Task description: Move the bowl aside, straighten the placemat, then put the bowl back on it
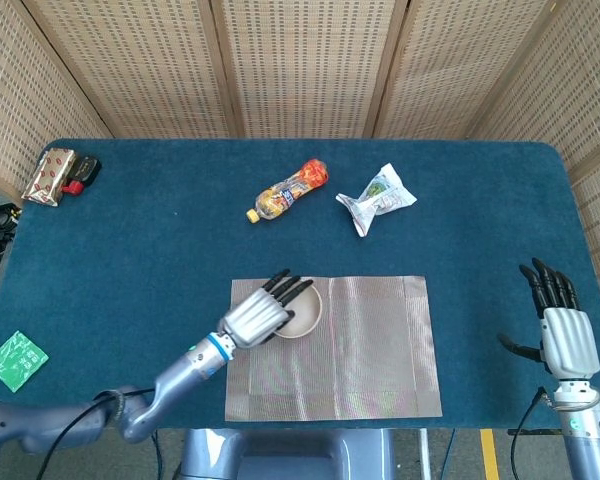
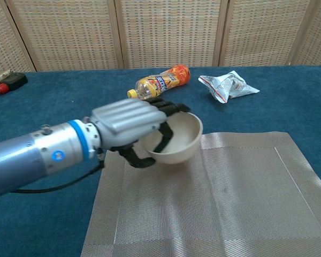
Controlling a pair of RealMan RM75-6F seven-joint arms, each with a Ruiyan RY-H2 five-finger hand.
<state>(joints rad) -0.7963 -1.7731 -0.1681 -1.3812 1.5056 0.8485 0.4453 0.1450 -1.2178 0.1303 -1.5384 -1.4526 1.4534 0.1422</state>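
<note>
A cream bowl [image 1: 302, 312] [image 2: 181, 140] sits over the upper left part of the grey woven placemat [image 1: 360, 352] [image 2: 224, 203]. My left hand [image 1: 260, 315] [image 2: 129, 127] grips the bowl at its left rim, fingers hooked inside and thumb under the outer wall. In the chest view the bowl looks tilted and slightly raised off the mat. The placemat lies near the table's front edge, roughly square to it. My right hand [image 1: 558, 325] stands far to the right over the blue cloth, fingers apart, holding nothing.
A plastic bottle with an orange label [image 1: 288, 188] [image 2: 160, 80] and a crumpled white packet [image 1: 378, 196] [image 2: 228, 84] lie behind the mat. A gold snack pack [image 1: 48, 176] and a red-black item [image 1: 80, 176] sit far back left. A green sachet [image 1: 15, 360] lies front left.
</note>
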